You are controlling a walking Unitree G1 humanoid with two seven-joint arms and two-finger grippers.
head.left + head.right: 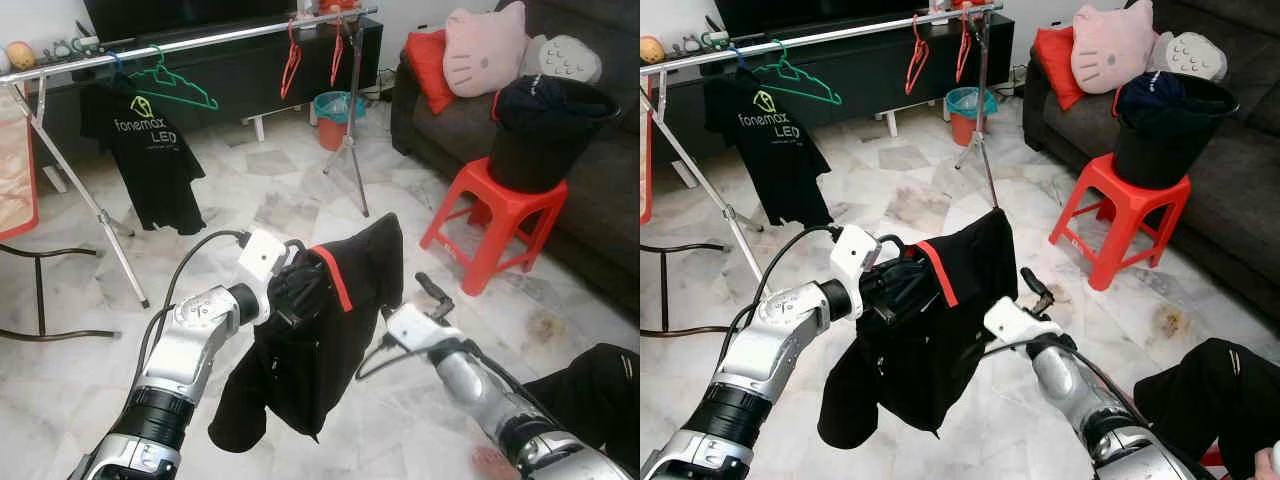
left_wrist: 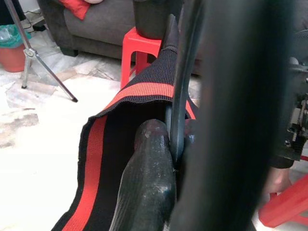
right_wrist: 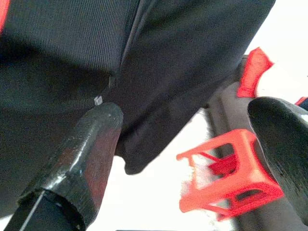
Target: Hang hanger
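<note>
Drying rack rail [image 1: 200,40] is running across the far side of the room, well apart from the robot, with a green hanger [image 1: 175,85] and red hangers [image 1: 291,62] on it. Black shirt with red collar trim [image 1: 310,340] is draping mid-air in front of the robot: soft, light, floppy. Left gripper [image 1: 295,285] is pinching the hanger neck at the collar [image 2: 144,91], judging by the left wrist view; best grip is that stiff hook area. Right gripper [image 1: 432,292] is moving spread beside the shirt's hem, holding nothing.

Marble-tiled floor [image 1: 280,190], red plastic stool [image 1: 497,215] standing on it before the dark sofa [image 1: 600,190], drying-rack legs [image 1: 110,235] and tripod stand [image 1: 350,150] on the tiles, teal-lined orange bin [image 1: 333,117] near the TV cabinet [image 1: 230,70]
</note>
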